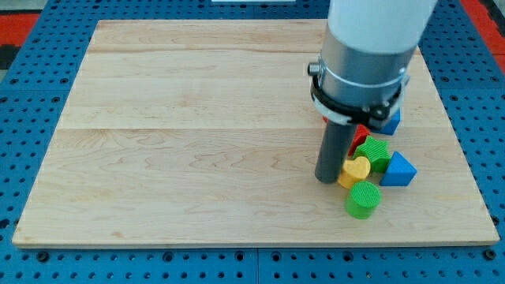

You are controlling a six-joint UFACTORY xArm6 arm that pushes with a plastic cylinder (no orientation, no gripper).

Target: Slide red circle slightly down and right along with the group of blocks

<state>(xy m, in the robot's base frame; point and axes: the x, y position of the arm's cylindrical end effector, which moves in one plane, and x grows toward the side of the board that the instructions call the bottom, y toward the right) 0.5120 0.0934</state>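
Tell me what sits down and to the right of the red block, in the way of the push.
The red block, mostly hidden behind my tip, has the green block, yellow heart, blue block and green cylinder packed on that side. They must slide along with it.

red circle mostly hidden behind the arm, among clustered blocks.

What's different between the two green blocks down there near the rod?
The green round block is a ridged cylinder standing at the cluster's bottom, fully visible and nearest the view's bottom. The other green block sits higher, wedged between the yellow heart and the blue block; its shape is a star. Both share the same green.
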